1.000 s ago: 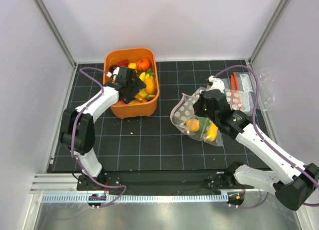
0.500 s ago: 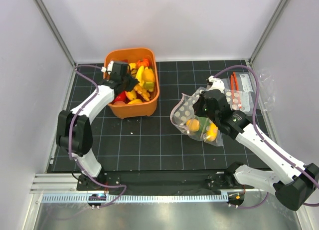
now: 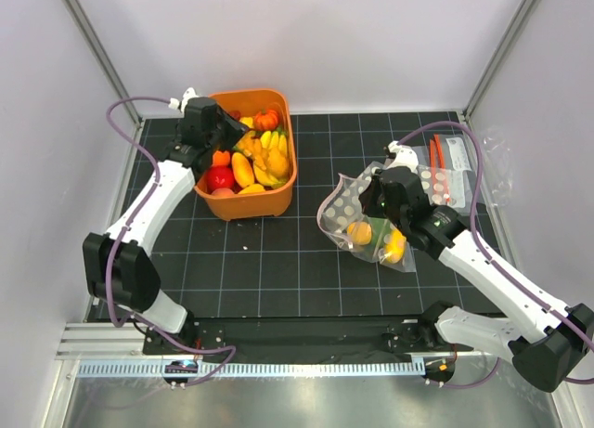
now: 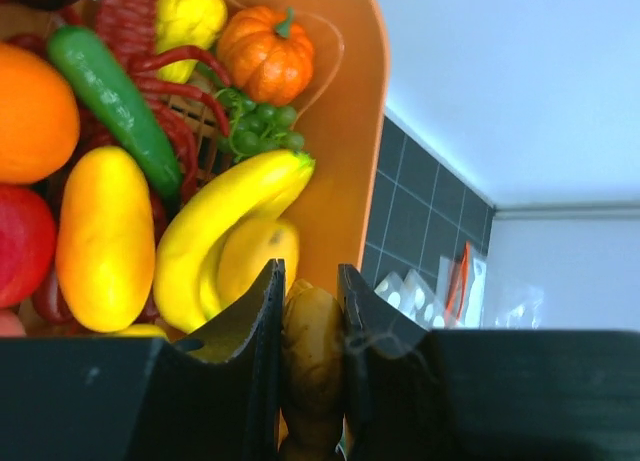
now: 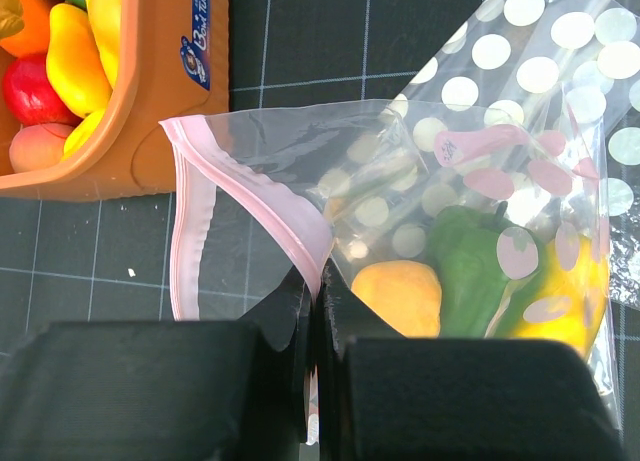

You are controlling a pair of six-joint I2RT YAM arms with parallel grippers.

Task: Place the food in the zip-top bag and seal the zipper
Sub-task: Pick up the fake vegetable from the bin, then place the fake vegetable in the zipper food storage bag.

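Note:
My left gripper (image 4: 310,281) is shut on a brownish-yellow piece of food (image 4: 313,351), held above the orange bin (image 4: 345,171). In the top view that gripper (image 3: 213,136) hangs over the bin's far left corner. More food lies in the bin: a banana (image 4: 225,226), a small pumpkin (image 4: 265,61) and a green pepper (image 4: 110,96). My right gripper (image 5: 315,281) is shut on the pink zipper (image 5: 255,201) and holds the mouth of the zip-top bag (image 3: 371,226) open toward the bin. Inside the bag lie an orange piece (image 5: 400,296), a green one (image 5: 475,271) and a yellow one (image 5: 575,281).
Polka-dotted bags (image 3: 427,179) and small clear bags with red-orange strips (image 3: 442,166) lie behind the zip-top bag at the right. The orange bin (image 3: 278,188) stands at the back left of the black gridded mat. Metal frame posts rise at both back corners.
My left gripper has closed on a piece of food and moved up and to the left over the bin. The right arm and the bag have not moved.

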